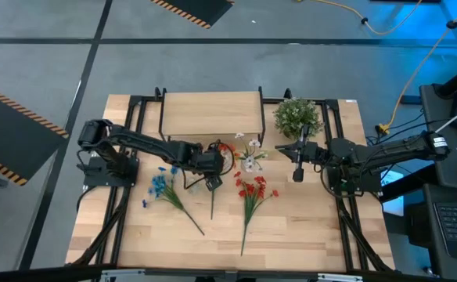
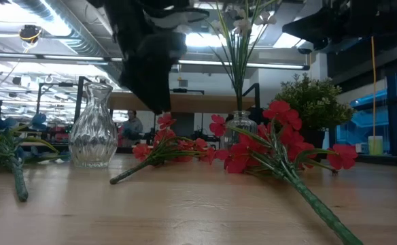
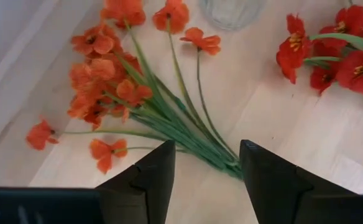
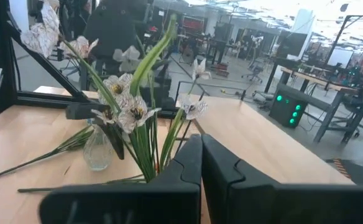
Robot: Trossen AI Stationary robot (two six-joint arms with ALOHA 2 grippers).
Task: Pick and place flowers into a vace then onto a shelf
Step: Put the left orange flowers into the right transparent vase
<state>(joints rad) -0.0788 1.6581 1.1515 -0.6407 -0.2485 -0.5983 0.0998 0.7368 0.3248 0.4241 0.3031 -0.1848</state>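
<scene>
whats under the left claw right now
The orange-red sprig lies on the table below the open left claw. Its stem end passes behind the fingers, hidden.

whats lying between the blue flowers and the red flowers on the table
In the high view, the orange-red sprig lies between the blue flowers and the red flowers, with the left gripper over it.

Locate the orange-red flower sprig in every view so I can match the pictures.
High view: the orange-red sprig lies at table centre, under the left end effector.
Low view: it lies left of centre, beside the empty glass vase.
Left wrist view: blooms and stems fill the middle, ahead of the open fingers.
Right wrist view: cannot tell; a vase holding white flowers dominates.
Shared landmark: the red sprig, beside it in three views.
</scene>
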